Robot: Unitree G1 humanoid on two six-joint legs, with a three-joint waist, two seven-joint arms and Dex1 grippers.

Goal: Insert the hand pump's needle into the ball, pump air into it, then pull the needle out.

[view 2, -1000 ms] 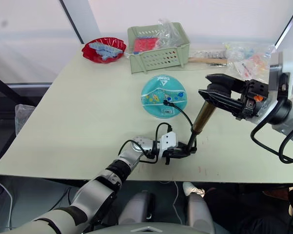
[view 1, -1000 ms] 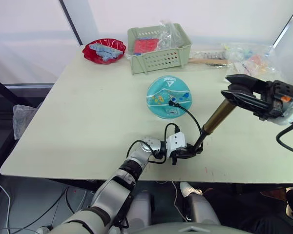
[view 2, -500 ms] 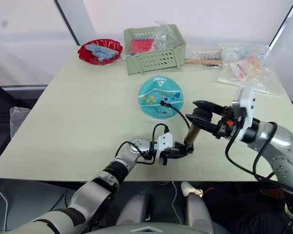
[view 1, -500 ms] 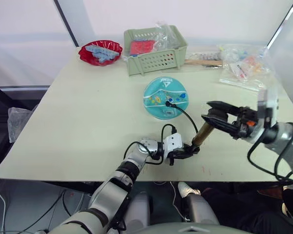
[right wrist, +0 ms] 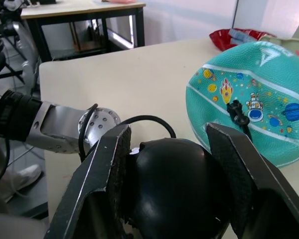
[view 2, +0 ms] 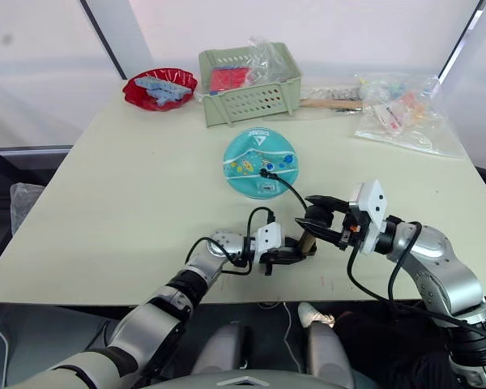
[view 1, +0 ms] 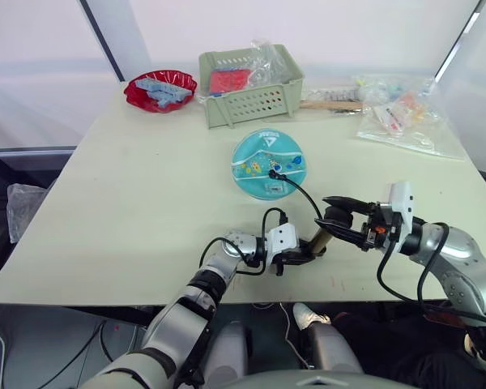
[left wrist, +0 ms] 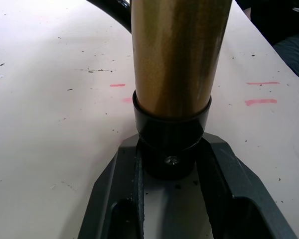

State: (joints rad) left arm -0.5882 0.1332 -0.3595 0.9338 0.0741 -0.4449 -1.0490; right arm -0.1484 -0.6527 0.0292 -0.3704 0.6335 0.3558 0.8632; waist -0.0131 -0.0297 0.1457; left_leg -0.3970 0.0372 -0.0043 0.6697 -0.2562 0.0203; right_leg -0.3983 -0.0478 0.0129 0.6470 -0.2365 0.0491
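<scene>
Left half of table: bare, open to a gripper.
Centre: ball lies flat; hose arcs from it to the near edge.
Near edge: hand pump, left gripper and right gripper crowd together.
Far edge: red bowl, green basket, plastic bags block passage.

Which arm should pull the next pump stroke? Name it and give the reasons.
Right. The right gripper is closed on the hand pump's handle, with the needle in the ball. The left gripper clamps the pump's base, so it should only brace.
</scene>
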